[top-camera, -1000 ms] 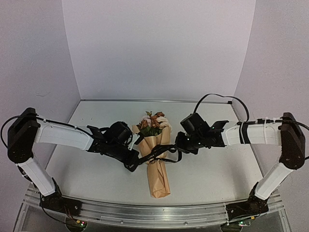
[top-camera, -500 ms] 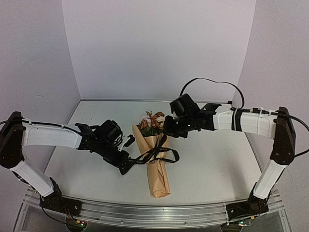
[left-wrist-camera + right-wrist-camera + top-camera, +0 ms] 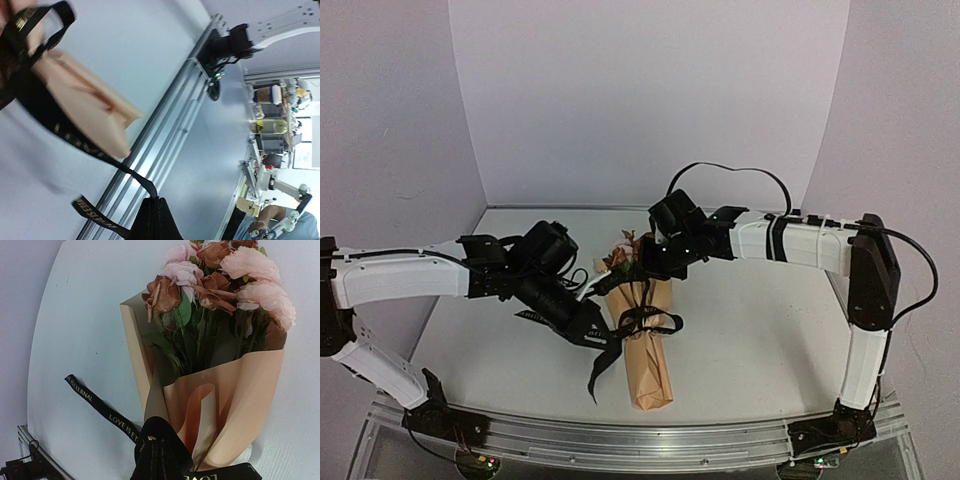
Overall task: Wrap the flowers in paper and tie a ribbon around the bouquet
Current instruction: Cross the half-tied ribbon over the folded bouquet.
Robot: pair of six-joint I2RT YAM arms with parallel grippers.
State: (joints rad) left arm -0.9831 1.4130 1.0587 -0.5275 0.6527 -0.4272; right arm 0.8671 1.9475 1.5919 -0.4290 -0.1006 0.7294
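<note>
Ribbon [image 3: 650, 318] ends are pinched tight in my left claw [image 3: 594, 324] and right claw [image 3: 640, 272], with the bouquet [image 3: 650, 365] lying between them. I judge the knot half-made, so next I pull both ends apart evenly.

Pale capitals run along the black ribbon [image 3: 100, 407]. In the right wrist view its loose end reads "ETERNAL", followed by "LOVE IS ET" before it slips out of sight. From the left wrist, the ribbon's gold lettering is too blurred to read.
</note>
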